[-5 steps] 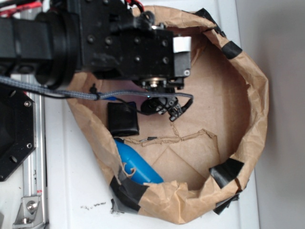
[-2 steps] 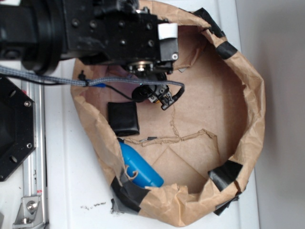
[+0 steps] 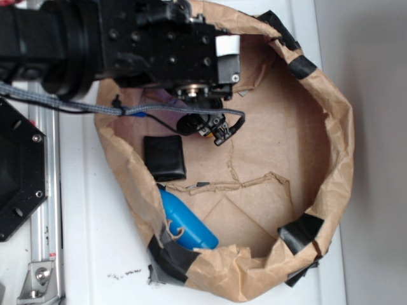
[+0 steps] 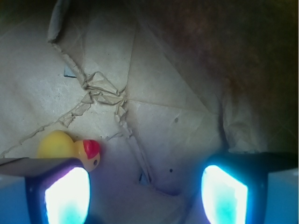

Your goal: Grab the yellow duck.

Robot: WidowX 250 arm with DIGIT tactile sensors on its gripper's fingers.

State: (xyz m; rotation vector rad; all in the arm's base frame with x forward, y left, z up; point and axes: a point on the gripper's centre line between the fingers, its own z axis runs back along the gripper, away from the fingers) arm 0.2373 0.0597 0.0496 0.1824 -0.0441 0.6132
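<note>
**Arm slides back toward the duck**

Above the paper bag (image 3: 331, 159) the arm has shifted up-left and nearly settled. The gripper (image 4: 145, 186), jaws apart, has the yellow duck (image 4: 70, 148) below one fingertip (image 4: 63, 191), outside the gap, so it needs recentring

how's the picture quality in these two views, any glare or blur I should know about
Wrist view: the tool fingers glow overexposed blue-white, corners fall dark, the yellow duck looks soft but readable. Exterior view: evenly lit, slightly soft; the arm shadows the paper bag floor and hides the duck.
</note>
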